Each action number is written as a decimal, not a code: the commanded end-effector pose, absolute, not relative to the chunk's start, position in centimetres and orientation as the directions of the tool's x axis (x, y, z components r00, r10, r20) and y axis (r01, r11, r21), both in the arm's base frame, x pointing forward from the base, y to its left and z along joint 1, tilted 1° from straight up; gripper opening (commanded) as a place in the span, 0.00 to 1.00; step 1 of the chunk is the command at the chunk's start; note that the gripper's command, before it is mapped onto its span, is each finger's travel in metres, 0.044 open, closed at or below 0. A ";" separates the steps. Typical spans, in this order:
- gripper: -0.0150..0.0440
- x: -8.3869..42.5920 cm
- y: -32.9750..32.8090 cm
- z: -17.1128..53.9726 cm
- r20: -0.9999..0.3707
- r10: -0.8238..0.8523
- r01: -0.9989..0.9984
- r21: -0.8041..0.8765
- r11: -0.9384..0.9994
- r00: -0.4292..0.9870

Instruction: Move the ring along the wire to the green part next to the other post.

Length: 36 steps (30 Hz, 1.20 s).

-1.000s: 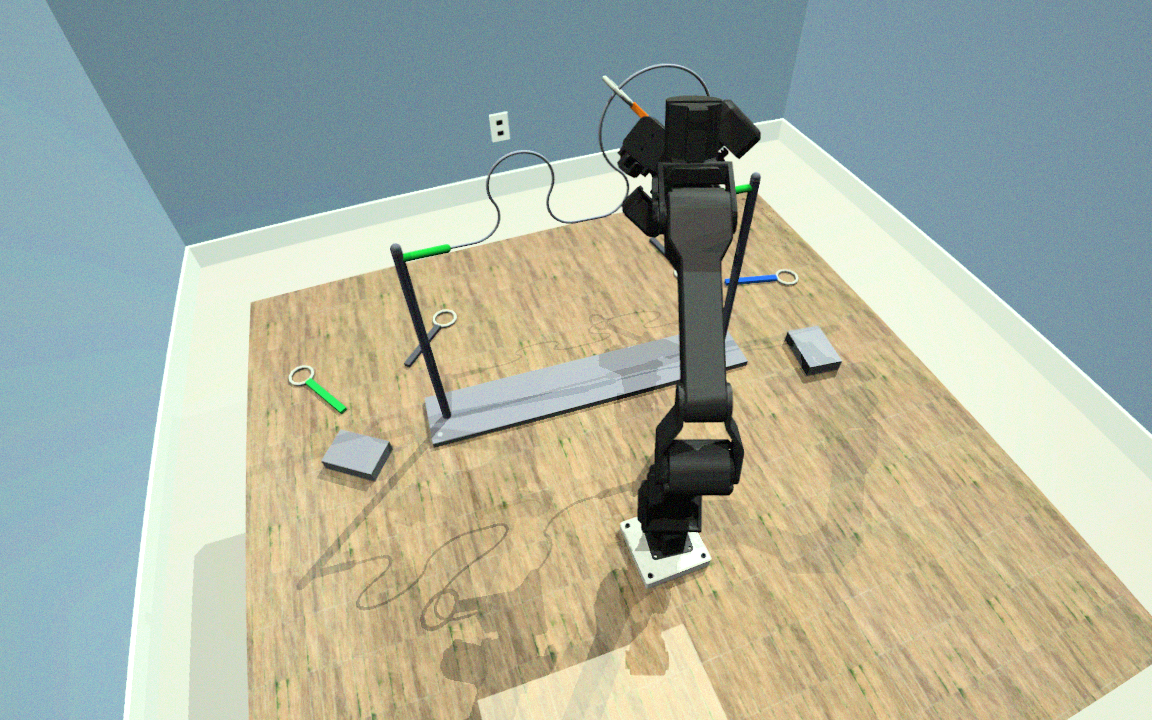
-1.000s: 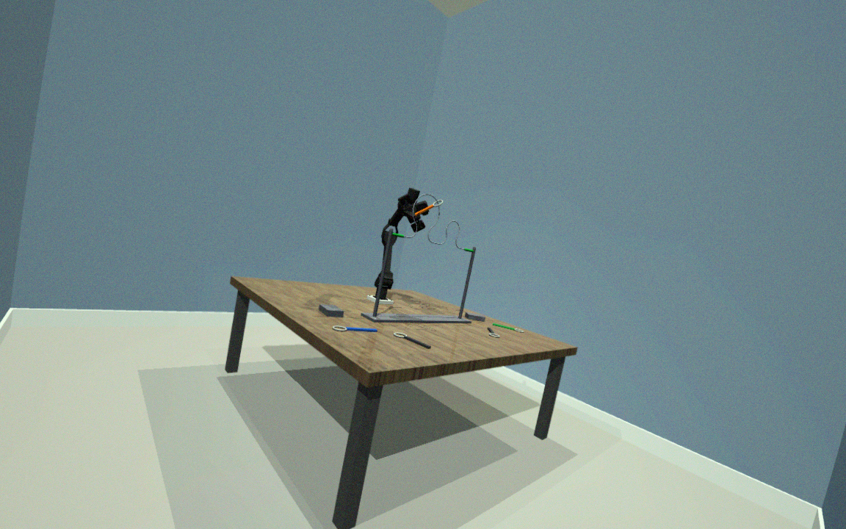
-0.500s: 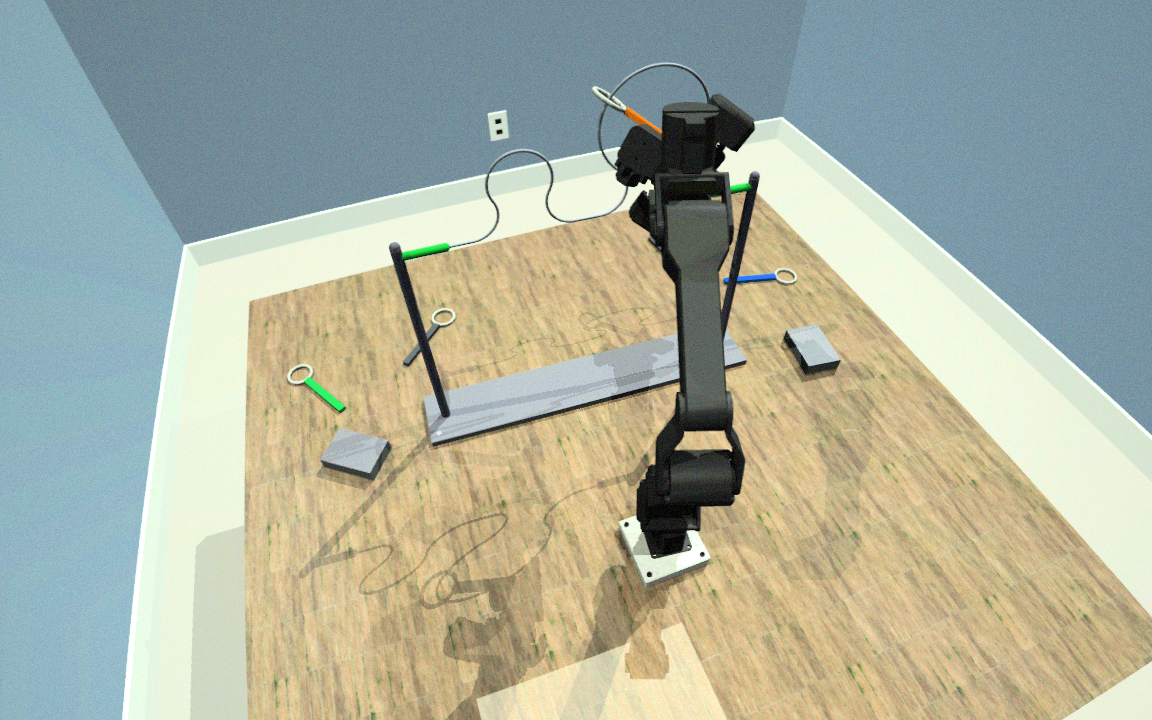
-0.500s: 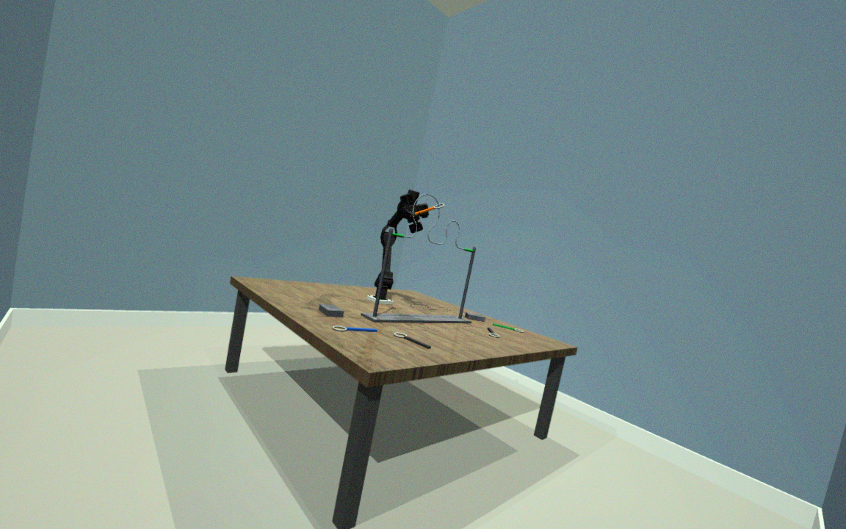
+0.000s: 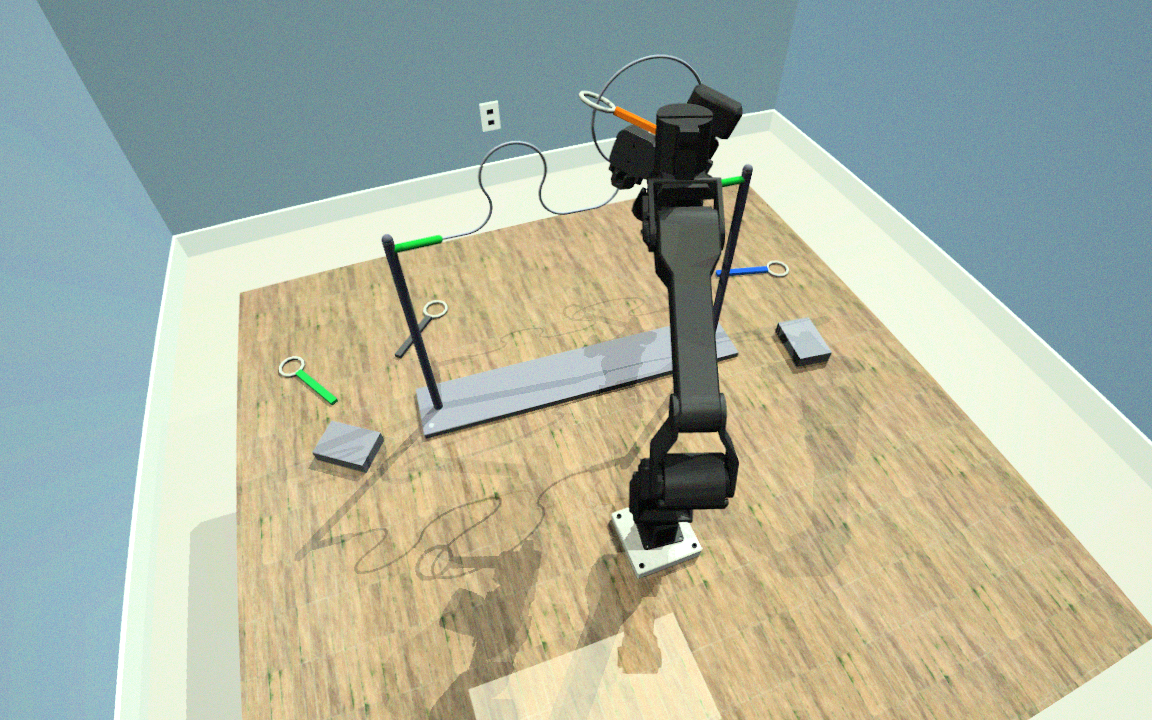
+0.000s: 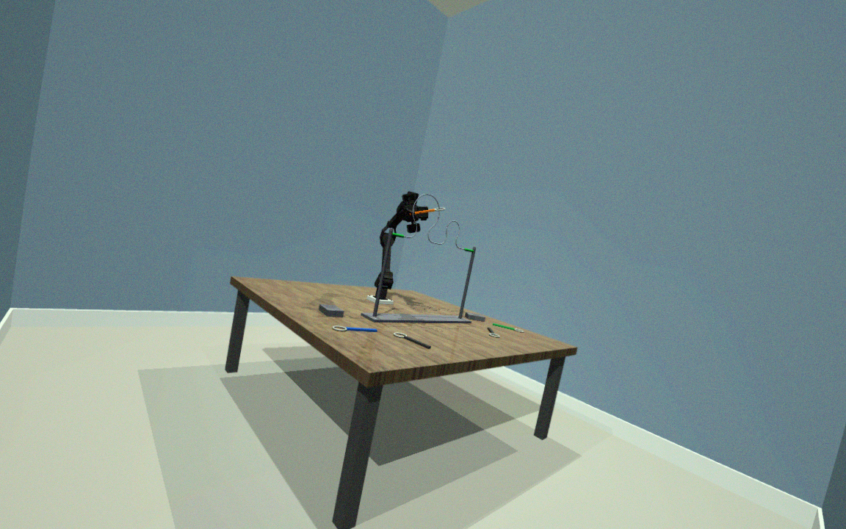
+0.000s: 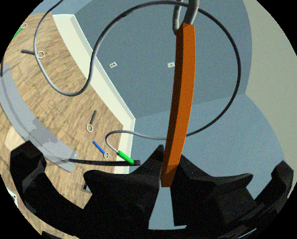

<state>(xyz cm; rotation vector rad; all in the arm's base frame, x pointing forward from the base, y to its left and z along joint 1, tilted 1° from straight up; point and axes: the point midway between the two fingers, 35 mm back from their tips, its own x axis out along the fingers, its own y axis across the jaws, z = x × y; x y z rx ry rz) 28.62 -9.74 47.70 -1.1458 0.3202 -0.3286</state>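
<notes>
The ring [image 5: 581, 96] [image 7: 192, 11] is around the left side of the large wire loop in the top view; I cannot tell whether it touches the thin grey wire [image 5: 516, 142] [image 7: 239, 66]. Its orange handle [image 5: 634, 119] [image 6: 421, 211] [image 7: 185, 83] points back towards the arm. My gripper [image 7: 164, 148] is shut on the handle's lower end; the top view hides the fingertips. A left green part [image 5: 419, 242] [image 6: 469, 250] joins the left post [image 5: 410, 313] [image 6: 467, 283]. The right green part [image 5: 732, 180] [image 6: 397, 234] [image 7: 125, 157], partly hidden in the top view, joins the right post [image 5: 732, 241].
A grey base plank [image 5: 553, 376] carries both posts. Loose rings with a green handle [image 5: 316, 386], a black handle [image 5: 410, 337] and a blue handle [image 5: 741, 270] lie on the table, as does another black handle [image 6: 416, 342]. Grey blocks [image 5: 347, 434] [image 5: 804, 335] lie on either side.
</notes>
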 end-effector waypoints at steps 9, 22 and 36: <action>0.00 28.2 -9.9 48.5 0.010 -0.424 0.117 -0.967 0.227 0.906; 0.00 28.2 -10.0 49.0 0.091 -0.419 0.131 -0.989 0.068 0.903; 0.00 28.2 -10.0 49.5 0.176 -0.401 0.145 -0.984 -0.105 0.899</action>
